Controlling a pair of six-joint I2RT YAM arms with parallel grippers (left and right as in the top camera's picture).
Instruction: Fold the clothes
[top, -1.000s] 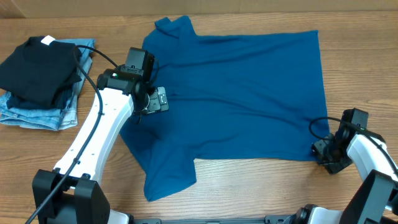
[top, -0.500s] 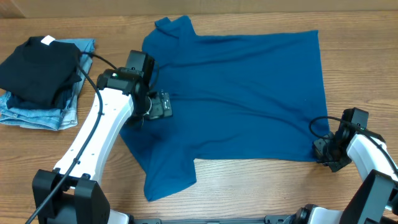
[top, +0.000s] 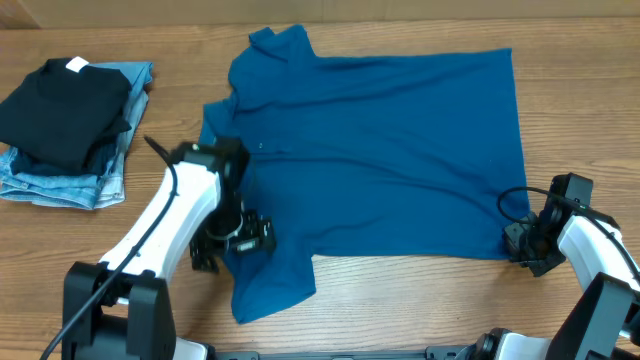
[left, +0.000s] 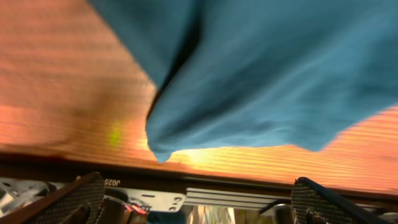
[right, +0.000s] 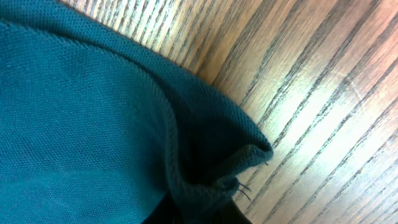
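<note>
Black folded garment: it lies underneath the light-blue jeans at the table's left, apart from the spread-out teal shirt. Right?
Wrong: the overhead view shows the black folded garment on top of the light-blue jeans, not underneath. It is at the table's left, apart from the spread-out teal shirt.

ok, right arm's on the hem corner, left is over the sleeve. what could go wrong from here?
1. The right gripper seems to pinch only the tip of the hem corner of the shirt; a lift could pull it free.
2. The left gripper is wide open above the lower sleeve, near its edge. Closing there may catch one layer or miss, so the fold could go skewed.
</note>
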